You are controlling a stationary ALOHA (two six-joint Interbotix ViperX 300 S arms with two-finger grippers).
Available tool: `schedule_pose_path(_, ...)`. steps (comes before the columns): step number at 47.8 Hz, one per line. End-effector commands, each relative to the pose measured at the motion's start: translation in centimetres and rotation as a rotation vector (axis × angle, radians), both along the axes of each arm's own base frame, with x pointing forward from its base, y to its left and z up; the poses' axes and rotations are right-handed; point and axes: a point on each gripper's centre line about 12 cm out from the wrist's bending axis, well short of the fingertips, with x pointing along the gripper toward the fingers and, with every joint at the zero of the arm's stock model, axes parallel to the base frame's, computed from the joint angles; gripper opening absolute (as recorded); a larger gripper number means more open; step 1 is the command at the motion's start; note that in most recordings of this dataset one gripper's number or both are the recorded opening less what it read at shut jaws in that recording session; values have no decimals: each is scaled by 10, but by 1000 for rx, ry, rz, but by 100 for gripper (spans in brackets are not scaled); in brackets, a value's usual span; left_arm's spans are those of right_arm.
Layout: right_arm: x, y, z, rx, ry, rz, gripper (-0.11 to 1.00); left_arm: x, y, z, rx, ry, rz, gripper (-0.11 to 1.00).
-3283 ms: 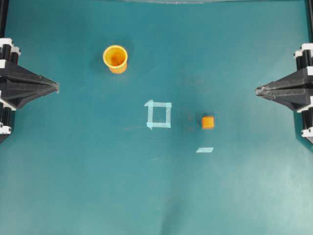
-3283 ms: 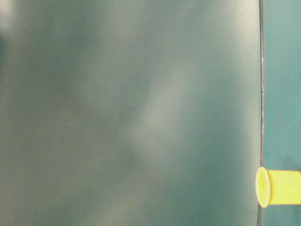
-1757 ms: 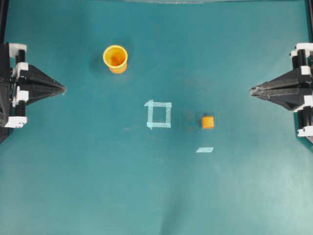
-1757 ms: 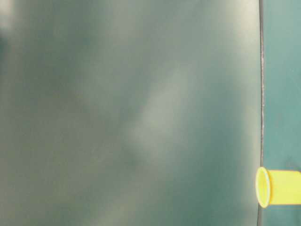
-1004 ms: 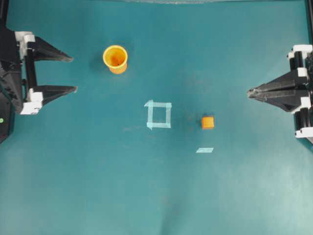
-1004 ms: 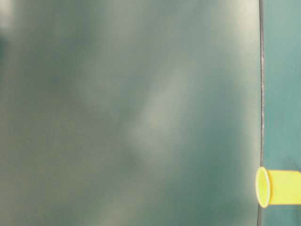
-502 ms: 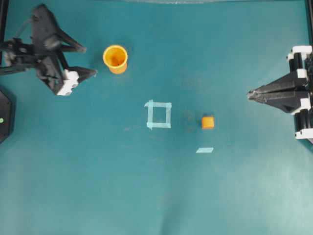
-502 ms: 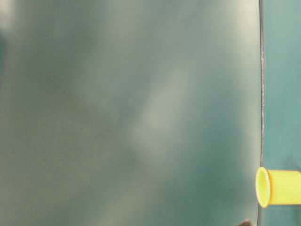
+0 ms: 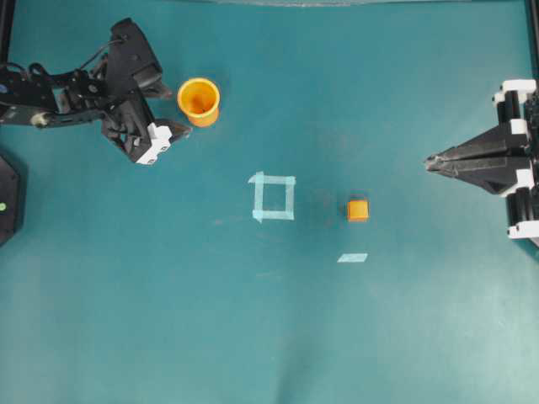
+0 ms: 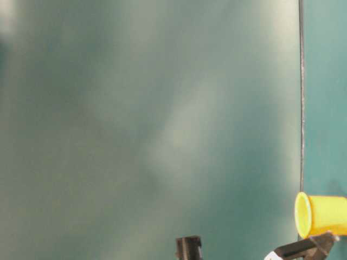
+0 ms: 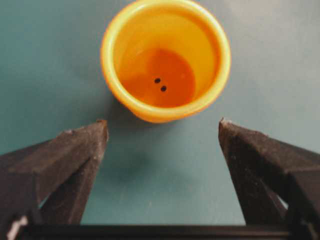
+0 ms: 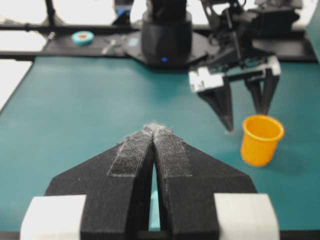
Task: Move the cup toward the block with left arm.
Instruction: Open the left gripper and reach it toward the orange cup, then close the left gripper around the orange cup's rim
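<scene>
The yellow-orange cup [image 9: 199, 99] stands upright at the back left of the teal table. It also shows in the left wrist view [image 11: 165, 57], the right wrist view [image 12: 261, 140] and the table-level view [image 10: 320, 214]. My left gripper [image 9: 174, 108] is open and empty just left of the cup. Its tips sit level with the cup's near side in the left wrist view [image 11: 162, 125], one on each flank, not touching. The small orange block [image 9: 358, 209] lies right of centre, far from the cup. My right gripper [image 9: 429, 160] is shut and empty at the right edge [image 12: 152, 127].
A pale tape square outline [image 9: 274, 197] lies between cup and block. A short tape strip [image 9: 353, 257] lies in front of the block. The left arm's base [image 12: 167, 32] stands at the far table edge in the right wrist view.
The left gripper has opened and swung from the left edge up to the cup. The cup, the block and the right gripper have not moved.
</scene>
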Motion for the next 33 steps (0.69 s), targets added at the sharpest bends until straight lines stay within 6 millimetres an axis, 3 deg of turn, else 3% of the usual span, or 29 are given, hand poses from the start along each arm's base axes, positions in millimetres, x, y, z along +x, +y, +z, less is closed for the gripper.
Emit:
schedule_pose_path(1,1,0,9,0,-26,2,0,9,5,5,18,-44,3,88)
schedule_pose_path(33,2,0,8,0,-17,2,0,51,24,-24,22,-62,9,88)
